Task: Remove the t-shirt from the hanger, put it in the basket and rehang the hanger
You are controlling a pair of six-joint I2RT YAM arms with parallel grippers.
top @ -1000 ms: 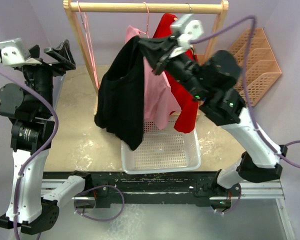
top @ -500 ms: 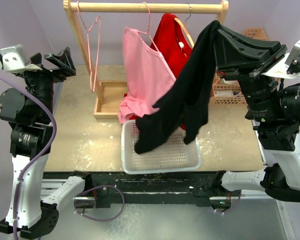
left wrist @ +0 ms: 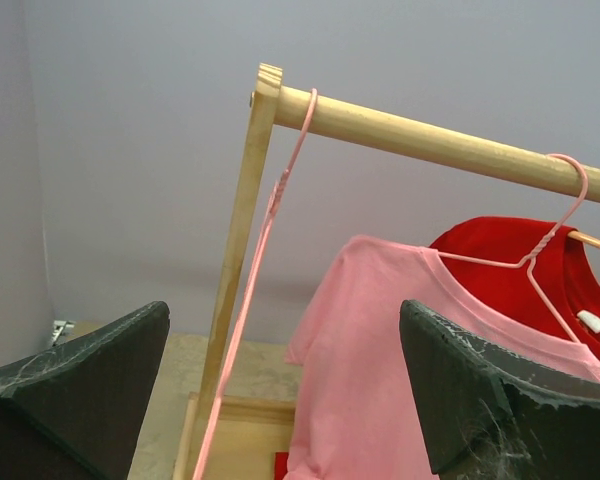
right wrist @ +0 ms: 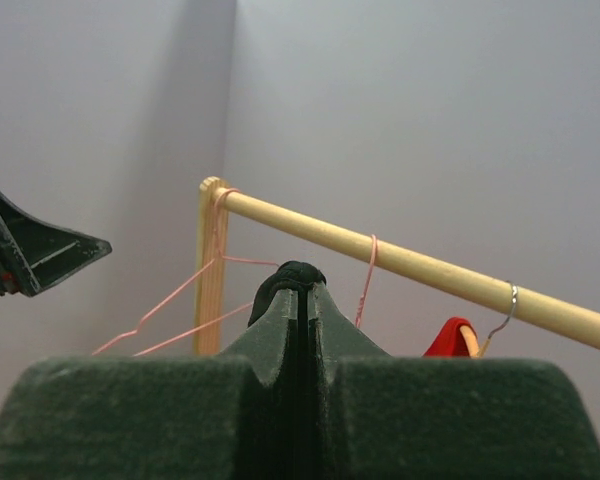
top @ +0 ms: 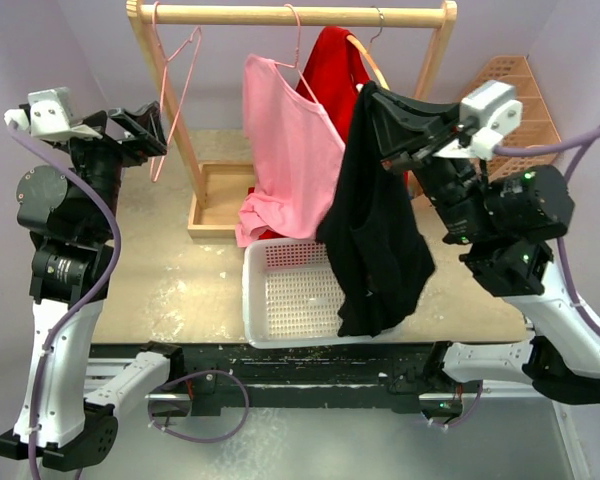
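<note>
Black t-shirt (top: 375,240) pinched in my right gripper (right wrist: 300,288).
My right arm is raised, shirt dangling over the white basket's (top: 255,300) right side; left gripper (left wrist: 285,320) gapes, raised near the far-left pink hanger (top: 175,90).

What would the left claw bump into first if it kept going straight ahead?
Most likely the empty pink hanger, which hangs just ahead between the open left gripper's fingers, with the rack's wooden post close behind it. Depth is hard to judge, so the post could come first.
</note>
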